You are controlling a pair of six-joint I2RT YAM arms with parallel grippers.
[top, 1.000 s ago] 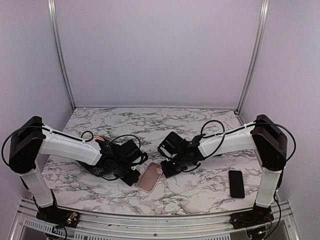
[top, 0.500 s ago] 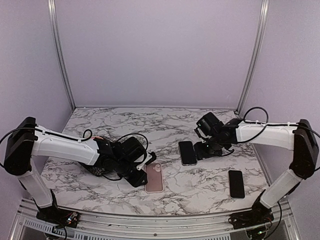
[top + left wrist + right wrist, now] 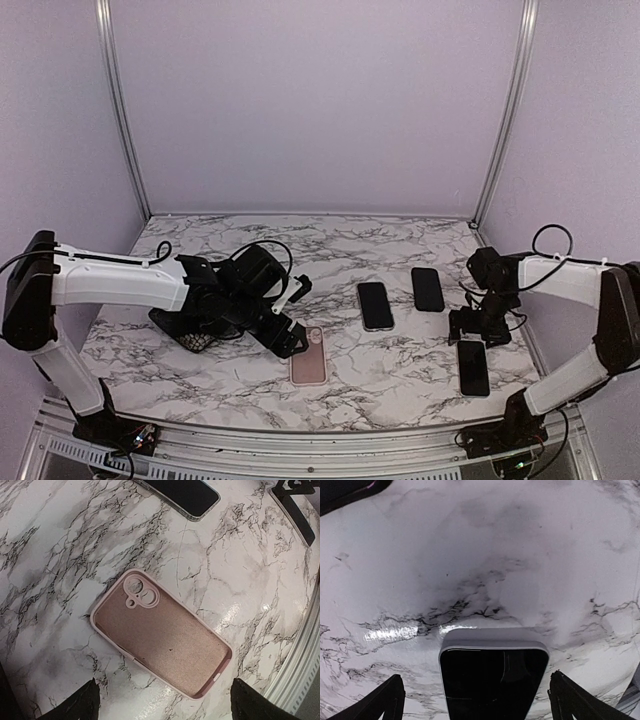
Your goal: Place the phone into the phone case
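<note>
1. The pink case (image 3: 309, 357) lies flat on the bench with its hollow side up. It is near the middle of the front edge, and its camera hole points toward the back.
2. The left gripper (image 3: 165, 691) hangs just above the case, fingers (image 3: 85, 705) spread wide to either side. It is released and grasps nothing.
3. I count three phones, all screen up. The centre phone (image 3: 376, 305) is just behind and to the right of the case. The far phone (image 3: 428, 289) is beside it, further right. The near phone (image 3: 473, 367) lies close to the right edge.
4. The right gripper (image 3: 475, 680) hovers over the back end of the near phone (image 3: 492, 680). Its fingers (image 3: 387, 700) stand wider than the phone, with marble showing on both sides, so it is released too.
5. The bench top (image 3: 400, 250) is white marble pattern with dark veins. Plain lilac walls (image 3: 320, 100) close it in, with a metal post (image 3: 120, 110) at each back corner.
6. The right wrist view cuts off the near phone's lower part.
7. From above, the left wrist hides its own fingertips.
8. A dark lump (image 3: 195, 338) under the left arm is too murky to name.
9. In all there are one case, three phones and two arms.
</note>
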